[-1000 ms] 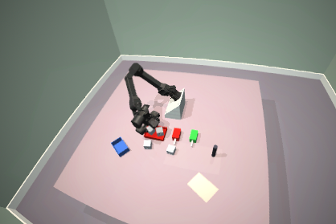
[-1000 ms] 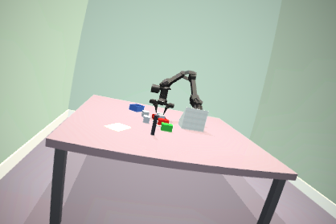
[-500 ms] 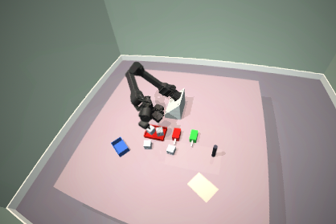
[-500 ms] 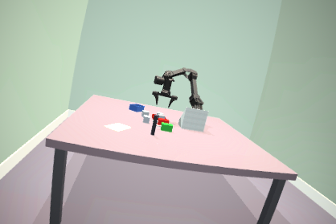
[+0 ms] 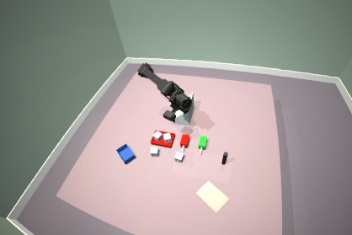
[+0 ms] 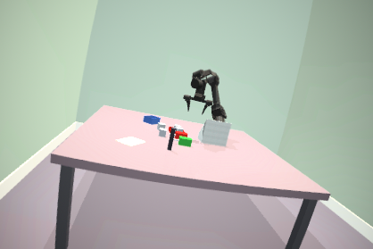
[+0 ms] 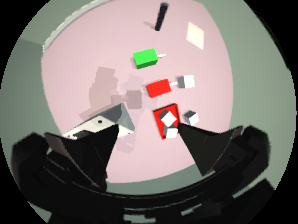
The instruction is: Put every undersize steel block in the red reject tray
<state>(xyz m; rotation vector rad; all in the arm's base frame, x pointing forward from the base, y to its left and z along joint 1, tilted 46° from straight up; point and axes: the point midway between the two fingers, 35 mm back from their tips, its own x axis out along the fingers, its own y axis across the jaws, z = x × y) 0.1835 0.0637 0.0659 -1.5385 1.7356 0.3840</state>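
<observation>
Pulling clear of the work looks to be the step in hand, as I see it from where I stand. The black two-fingered gripper (image 6: pixel 196 106) (image 7: pixel 149 125) is spread about as wide as it goes, with nothing between its fingers, and it hangs well above the table (image 5: pixel 105 109) (image 6: pixel 201 165) (image 7: pixel 200 65), right of centre in the exterior view.

Low in the centre of the top view, the shallow red reject tray (image 5: pixel 155 143) (image 6: pixel 170 129) (image 7: pixel 157 120) bears two pale steel blocks, one of them (image 5: pixel 157 136) (image 7: pixel 168 118) to the left and looking turned askew, the other (image 5: pixel 167 138) (image 7: pixel 171 131) just beside it. Two more steel blocks are outside: one (image 5: pixel 154 152) (image 7: pixel 191 118) just below the tray in that view, the other (image 5: pixel 179 157) (image 7: pixel 186 81) farther right, near the tip of a red-handled gauge (image 5: pixel 184 141) (image 6: pixel 180 134) (image 7: pixel 158 88). The green-handled GO gauge (image 5: pixel 203 142) (image 6: pixel 185 141) (image 7: pixel 145 58) lies on the table to the right of the red one, its thin pale pin apart from every block.

I can't read the bores from here, so whether the sorting is right I cannot tell. If both outside blocks are good, all that is left is to carry the arm well away and stop, without brushing the tray. If either is still in doubt, the next move would be to take the green gauge by its handle and try that bore squarely.
</observation>
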